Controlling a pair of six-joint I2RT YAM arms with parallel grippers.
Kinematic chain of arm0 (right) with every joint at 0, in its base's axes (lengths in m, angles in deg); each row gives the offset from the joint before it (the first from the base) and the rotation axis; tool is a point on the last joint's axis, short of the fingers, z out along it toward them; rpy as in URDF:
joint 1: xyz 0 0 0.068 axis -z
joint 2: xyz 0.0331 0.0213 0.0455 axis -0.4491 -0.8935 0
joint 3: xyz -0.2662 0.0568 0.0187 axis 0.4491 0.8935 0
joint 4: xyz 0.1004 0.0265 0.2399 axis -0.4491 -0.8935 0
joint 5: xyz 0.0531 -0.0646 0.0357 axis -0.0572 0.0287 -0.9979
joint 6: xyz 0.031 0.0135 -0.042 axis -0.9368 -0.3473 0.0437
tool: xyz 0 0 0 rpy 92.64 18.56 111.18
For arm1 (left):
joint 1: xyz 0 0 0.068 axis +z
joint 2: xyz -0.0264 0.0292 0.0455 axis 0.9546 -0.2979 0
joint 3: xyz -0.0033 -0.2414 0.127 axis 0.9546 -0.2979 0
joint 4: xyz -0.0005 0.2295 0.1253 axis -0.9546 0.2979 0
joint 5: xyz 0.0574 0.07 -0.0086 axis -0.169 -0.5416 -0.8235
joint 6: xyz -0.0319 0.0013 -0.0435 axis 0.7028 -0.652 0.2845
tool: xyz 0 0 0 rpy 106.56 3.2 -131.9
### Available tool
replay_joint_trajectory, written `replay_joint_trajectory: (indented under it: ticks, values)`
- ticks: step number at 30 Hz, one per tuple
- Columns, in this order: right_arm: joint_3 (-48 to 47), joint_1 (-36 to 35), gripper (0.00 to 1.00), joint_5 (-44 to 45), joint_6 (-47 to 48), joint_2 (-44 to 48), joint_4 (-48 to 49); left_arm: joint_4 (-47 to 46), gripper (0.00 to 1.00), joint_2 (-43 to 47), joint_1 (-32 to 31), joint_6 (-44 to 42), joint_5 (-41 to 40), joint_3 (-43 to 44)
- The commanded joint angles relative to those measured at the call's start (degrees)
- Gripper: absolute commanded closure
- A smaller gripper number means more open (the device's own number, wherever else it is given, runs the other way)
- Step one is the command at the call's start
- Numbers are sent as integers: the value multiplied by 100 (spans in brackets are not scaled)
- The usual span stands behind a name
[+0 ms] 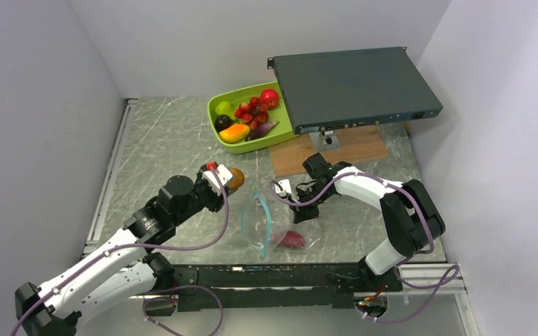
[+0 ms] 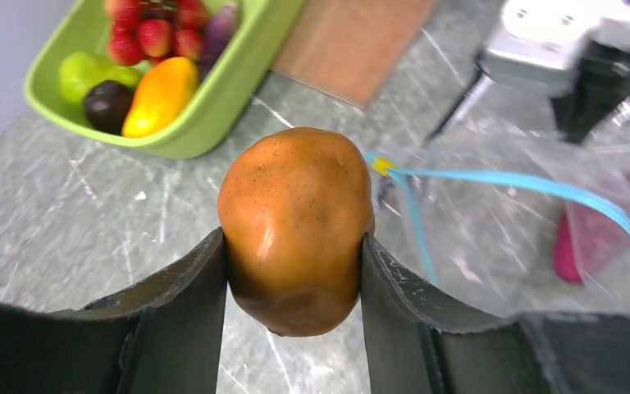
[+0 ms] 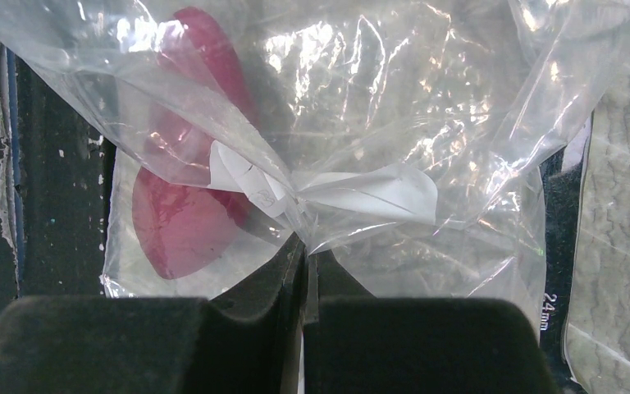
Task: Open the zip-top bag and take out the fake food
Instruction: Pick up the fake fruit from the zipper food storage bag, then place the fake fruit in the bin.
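Left tool clamps brown fake fruit; right tool pinches zip-top bag, red piece inside. Lime tray of fruit beyond on desk, dark box overhanging its right end.

clear crinkled plastic bag; glossy fruit

In the right wrist view, crumpled film of the zip-top bag covers the tips of the right gripper, and the bag runs off the top and right edges. The magenta piece at 9 o'clock is veiled by plastic; it may be one item or two. In the left wrist view, the fingers of the left gripper hide the flanks of the brown fruit, and the lime-green tray at 11 o'clock is cropped. From above, the dark box covers the tray's 3 o'clock corner.
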Motion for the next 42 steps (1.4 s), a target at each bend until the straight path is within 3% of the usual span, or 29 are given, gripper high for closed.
replay_joint_trajectory:
  ticks: [1, 9, 21, 29, 42]
  values:
    - [-93, 12, 94, -70, 134, 168, -40, -1534, 100, -210, 610, 323, -204, -131]
    - [-90, -7, 95, -61, 147, 208, -40, -2828, 100, -1992, 1830, 1027, 710, 431]
    - [-71, -98, 94, -14, 176, 177, -31, -2814, 99, -4592, 2479, 1413, 1125, 2528]
    - [-67, -117, 94, 18, 176, 144, -27, -2321, 89, -5575, 2631, 1360, 1334, 3492]
    - [-76, -138, 94, 34, 178, 86, -36, -1976, 57, -6313, 2803, 1404, 1243, 4003]
